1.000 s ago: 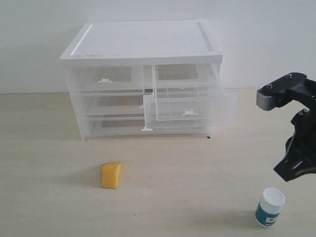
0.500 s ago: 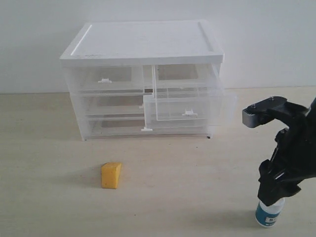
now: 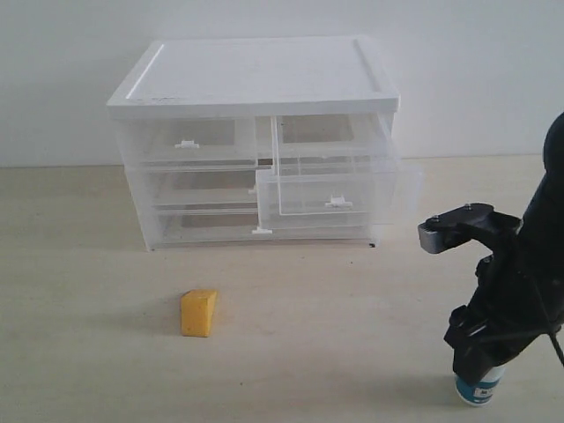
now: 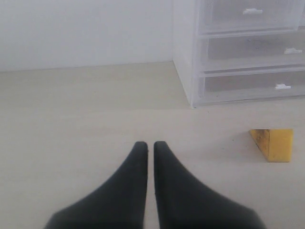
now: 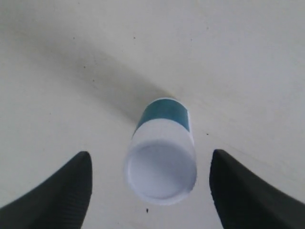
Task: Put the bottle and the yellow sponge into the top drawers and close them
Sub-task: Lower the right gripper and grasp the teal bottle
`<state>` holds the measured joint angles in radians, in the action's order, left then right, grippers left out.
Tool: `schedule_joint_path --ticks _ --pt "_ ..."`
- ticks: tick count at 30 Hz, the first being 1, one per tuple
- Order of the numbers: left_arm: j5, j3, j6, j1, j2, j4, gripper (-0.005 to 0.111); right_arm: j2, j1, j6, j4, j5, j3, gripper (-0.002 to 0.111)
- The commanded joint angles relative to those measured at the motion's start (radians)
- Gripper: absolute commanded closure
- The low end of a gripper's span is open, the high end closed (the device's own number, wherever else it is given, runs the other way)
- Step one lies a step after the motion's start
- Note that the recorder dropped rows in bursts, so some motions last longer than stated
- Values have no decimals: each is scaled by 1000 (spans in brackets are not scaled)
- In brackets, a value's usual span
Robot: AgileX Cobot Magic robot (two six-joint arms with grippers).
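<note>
Right wrist view: right gripper had dropped around the bottle on the worktop, jaws wide, nothing held; grasp looked next. Meanwhile left gripper sat closed, empty. Untouched sponge lay near the cabinet, right top drawer open.

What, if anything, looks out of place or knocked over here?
Nothing is spilled or broken. Only the right top drawer stands out, pulled forward from the cabinet while the left top drawer sits flush. The bottle stands upright inside the open right pincer.
</note>
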<state>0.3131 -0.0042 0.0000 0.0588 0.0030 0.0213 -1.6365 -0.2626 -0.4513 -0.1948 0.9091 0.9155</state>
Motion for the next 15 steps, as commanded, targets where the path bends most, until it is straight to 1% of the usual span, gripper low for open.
schedule_joint_path --ticks 1,8,13,15 --pt "-8 4 -7 10 -3 -3 103 -10 -22 7 6 -41 1 46" --pt "-8 4 -7 10 -3 -3 103 -41 -29 38 51 -38 1 47" --pt "-8 4 -7 10 -3 -3 103 -41 -29 42 51 -28 1 59" --pt "-8 4 -7 10 -3 -3 103 -41 -29 44 51 -23 1 63"
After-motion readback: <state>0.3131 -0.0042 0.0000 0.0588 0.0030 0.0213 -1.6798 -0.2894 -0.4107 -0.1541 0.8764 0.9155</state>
